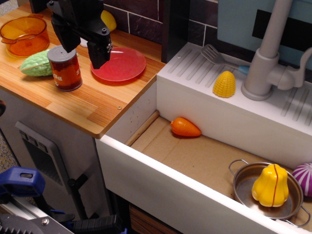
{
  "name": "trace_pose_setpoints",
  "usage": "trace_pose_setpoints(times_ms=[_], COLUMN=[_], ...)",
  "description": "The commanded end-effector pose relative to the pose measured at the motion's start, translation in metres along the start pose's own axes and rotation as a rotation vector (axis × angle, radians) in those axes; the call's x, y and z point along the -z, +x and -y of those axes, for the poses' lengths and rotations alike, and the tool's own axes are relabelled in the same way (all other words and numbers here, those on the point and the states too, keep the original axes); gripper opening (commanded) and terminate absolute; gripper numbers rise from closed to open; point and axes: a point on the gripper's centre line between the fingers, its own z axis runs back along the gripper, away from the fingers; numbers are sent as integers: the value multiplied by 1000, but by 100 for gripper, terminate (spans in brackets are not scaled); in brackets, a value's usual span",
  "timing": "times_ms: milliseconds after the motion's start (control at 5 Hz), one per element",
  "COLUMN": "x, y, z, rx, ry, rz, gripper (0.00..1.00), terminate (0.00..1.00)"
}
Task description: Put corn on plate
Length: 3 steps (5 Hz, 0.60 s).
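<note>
The corn, a small yellow bumpy cob, stands on the white ribbed drainboard at the back of the sink, next to the faucet base. The red translucent plate lies flat on the wooden counter to the left, with nothing on it. My black gripper hangs over the counter at the plate's left edge, just above and behind a red can. Its fingers stand apart, open and holding nothing. The corn is far to the right of the gripper.
An orange pot, a green vegetable and a smooth yellow lemon are on the counter. In the sink lie an orange carrot and a metal pot holding a yellow squash. A grey faucet and spatula are near the corn.
</note>
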Motion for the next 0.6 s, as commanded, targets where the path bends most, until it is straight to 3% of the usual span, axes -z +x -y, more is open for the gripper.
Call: trace_pose_setpoints(times_ms=[0, 200, 400], x=[0, 13, 17], y=[0, 33, 58], z=[0, 29, 61], rx=[0, 12, 53], ry=[0, -50, -44], rz=[0, 9, 80], gripper=[100, 100, 100], terminate=[0, 0, 0])
